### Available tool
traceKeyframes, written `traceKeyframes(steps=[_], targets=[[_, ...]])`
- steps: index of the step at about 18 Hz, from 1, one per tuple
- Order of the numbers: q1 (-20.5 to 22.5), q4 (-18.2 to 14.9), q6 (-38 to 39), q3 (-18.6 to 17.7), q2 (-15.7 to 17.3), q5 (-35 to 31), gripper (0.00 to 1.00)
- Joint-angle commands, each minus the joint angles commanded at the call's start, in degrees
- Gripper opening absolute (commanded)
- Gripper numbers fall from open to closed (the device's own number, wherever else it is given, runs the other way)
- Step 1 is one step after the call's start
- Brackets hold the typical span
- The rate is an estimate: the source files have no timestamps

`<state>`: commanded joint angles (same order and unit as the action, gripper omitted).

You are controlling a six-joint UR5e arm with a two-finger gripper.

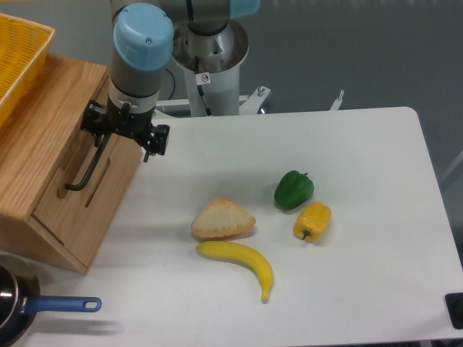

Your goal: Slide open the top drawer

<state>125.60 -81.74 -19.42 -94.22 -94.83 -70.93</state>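
Note:
The top drawer (90,206) is a light-oak panel on the front of the wooden cabinet (40,137) at the left. Its long black bar handle (87,172) runs diagonally across the front. My gripper (108,137) hangs slightly tilted over the upper end of the handle, and the bar disappears beneath it. The fingers are open, not closed on the bar. The drawer front looks flush with, or only slightly out from, the cabinet body.
A yellow mesh basket (18,54) sits on the cabinet top. On the white table lie a bread piece (223,219), a banana (239,262), a green pepper (293,189) and a yellow pepper (312,221). A blue-handled pan (58,306) is at front left. The arm's base (210,65) stands behind.

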Motion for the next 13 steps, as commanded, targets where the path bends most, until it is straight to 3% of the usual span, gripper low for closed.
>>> traceKeyframes(steps=[13], targets=[[-0.8, 0.1, 0.9, -0.1, -0.9, -0.1, 1.0]])
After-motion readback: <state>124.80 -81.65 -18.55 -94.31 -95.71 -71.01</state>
